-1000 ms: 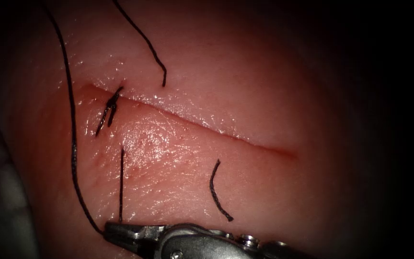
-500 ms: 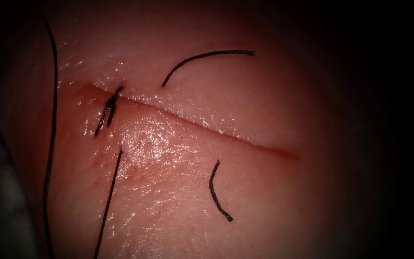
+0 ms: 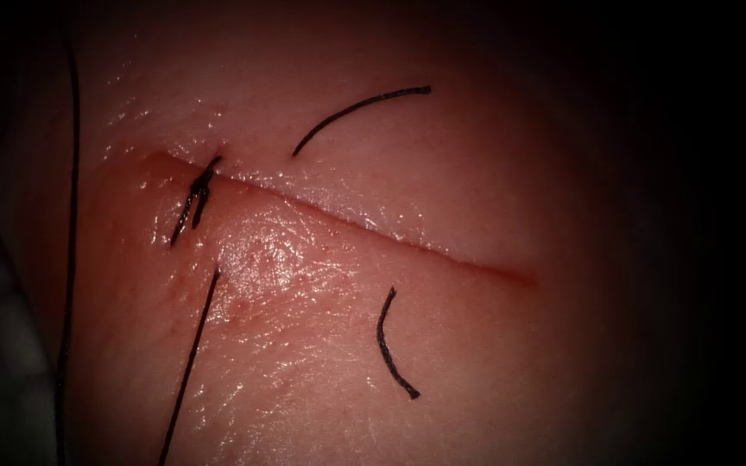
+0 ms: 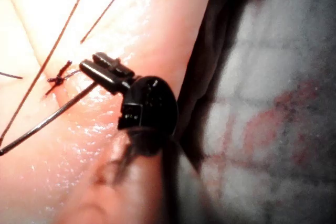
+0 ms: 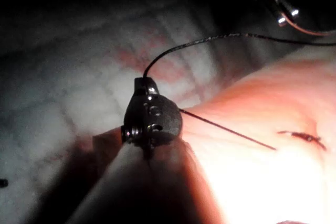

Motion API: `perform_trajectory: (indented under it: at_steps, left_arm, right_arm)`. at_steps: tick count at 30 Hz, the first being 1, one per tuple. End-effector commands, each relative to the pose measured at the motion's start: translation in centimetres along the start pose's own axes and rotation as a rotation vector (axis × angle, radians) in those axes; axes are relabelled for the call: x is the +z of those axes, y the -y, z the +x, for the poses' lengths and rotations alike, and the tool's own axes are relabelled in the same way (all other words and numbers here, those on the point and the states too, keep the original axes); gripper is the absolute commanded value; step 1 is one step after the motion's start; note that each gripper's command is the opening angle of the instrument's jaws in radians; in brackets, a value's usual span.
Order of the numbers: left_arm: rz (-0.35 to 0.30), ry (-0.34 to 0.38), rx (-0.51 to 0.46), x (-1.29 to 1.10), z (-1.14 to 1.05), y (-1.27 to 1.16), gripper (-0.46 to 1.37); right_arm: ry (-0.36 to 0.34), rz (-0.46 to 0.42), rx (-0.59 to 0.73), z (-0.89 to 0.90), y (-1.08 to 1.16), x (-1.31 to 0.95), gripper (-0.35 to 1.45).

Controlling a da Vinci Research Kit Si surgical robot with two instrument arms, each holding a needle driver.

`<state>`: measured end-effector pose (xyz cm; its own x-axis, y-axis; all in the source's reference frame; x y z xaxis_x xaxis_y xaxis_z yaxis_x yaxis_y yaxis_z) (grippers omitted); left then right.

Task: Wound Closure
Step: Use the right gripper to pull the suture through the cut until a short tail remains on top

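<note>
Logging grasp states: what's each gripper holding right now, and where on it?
Right gripper: shut on the thread, partway along its length, a strand running on to the tissue. Left gripper: thread reaches it; hold cannot be told.

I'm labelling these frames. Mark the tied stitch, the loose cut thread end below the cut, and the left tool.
tied stitch [image 3: 196, 194], endoscope view, on its knot.
cut thread end [image 3: 386, 341], endoscope view, on its mid-curve.
left tool [image 4: 100, 69], left wrist view, between its jaw tips.

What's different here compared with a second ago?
The tool at the bottom of the endoscope view has gone from it. The upper thread end swung from pointing up to lying toward the right. The long thread at the left drifted further left. The knot, cut and loose thread piece stayed put.
</note>
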<state>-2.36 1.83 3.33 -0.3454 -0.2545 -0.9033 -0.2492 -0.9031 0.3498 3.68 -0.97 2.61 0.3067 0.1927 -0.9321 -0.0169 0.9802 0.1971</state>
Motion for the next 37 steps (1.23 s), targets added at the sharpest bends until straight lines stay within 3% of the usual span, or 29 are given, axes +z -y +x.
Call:
perform_trajectory:
  at_steps: [1, 19, 37]
  left_arm:
    - [-0.012, 0.001, 0.0, 0.0, 0.0, 0.0, -0.35]
    - [-0.013, -0.002, 0.0, 0.0, 0.01, 0.0, -0.35]
    - [-0.015, -0.006, 0.0, 0.01, 0.02, -0.01, -0.35]
  right_arm:
    - [-0.001, 0.001, 0.004, 0.01, 0.02, 0.0, -0.35]
    - [-0.015, 0.021, 0.025, 0.14, 0.41, 0.23, -0.35]
    - [-0.013, 0.021, 0.03, 0.19, 0.38, 0.24, -0.35]
